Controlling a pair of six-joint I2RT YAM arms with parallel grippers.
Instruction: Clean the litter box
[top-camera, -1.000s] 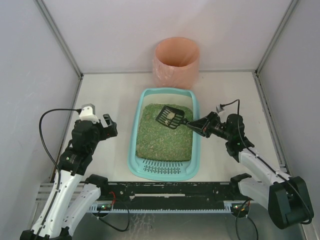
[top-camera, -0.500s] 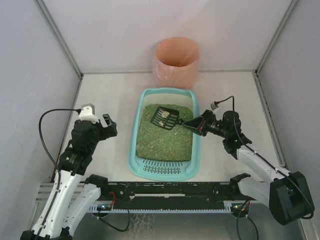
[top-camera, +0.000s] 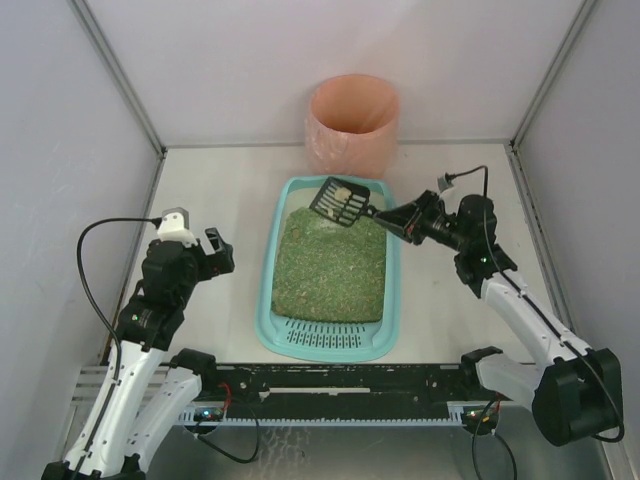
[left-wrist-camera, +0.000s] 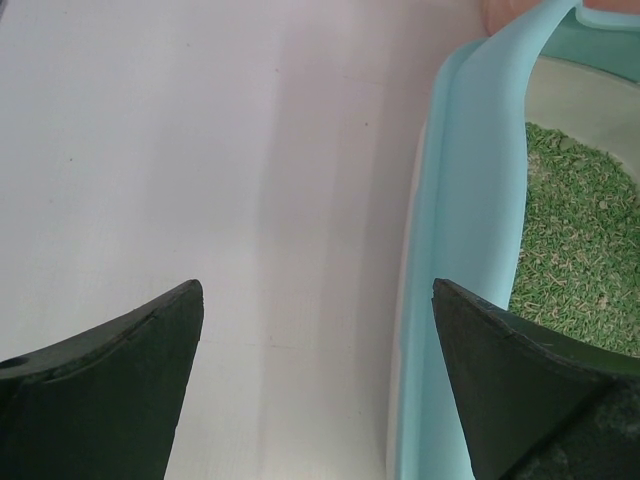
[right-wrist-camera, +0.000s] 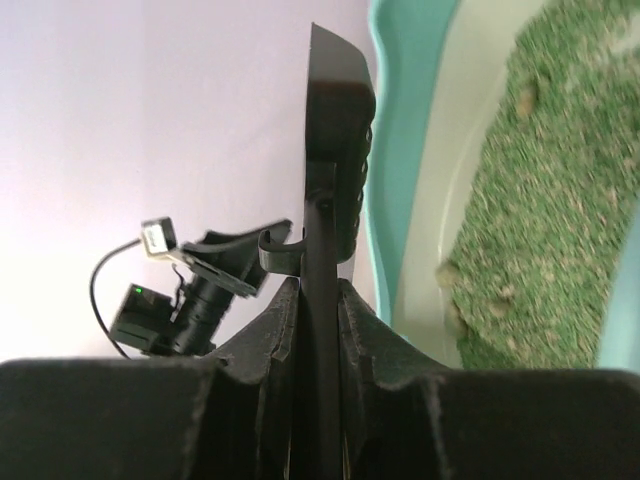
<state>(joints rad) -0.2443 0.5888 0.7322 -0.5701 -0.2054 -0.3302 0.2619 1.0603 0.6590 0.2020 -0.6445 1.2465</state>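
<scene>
A black scoop (top-camera: 340, 201) hangs near the round pink-orange bin (top-camera: 352, 140).

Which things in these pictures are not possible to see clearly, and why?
- Top view: lumps on the scoop are too small to identify.
- Top view: the floor of the bin is hidden by its near wall.
- Right wrist view: the scoop stands edge-on in the right end effector, hiding its load.
- Left wrist view: the frame edge cuts off most of the litter box.
</scene>
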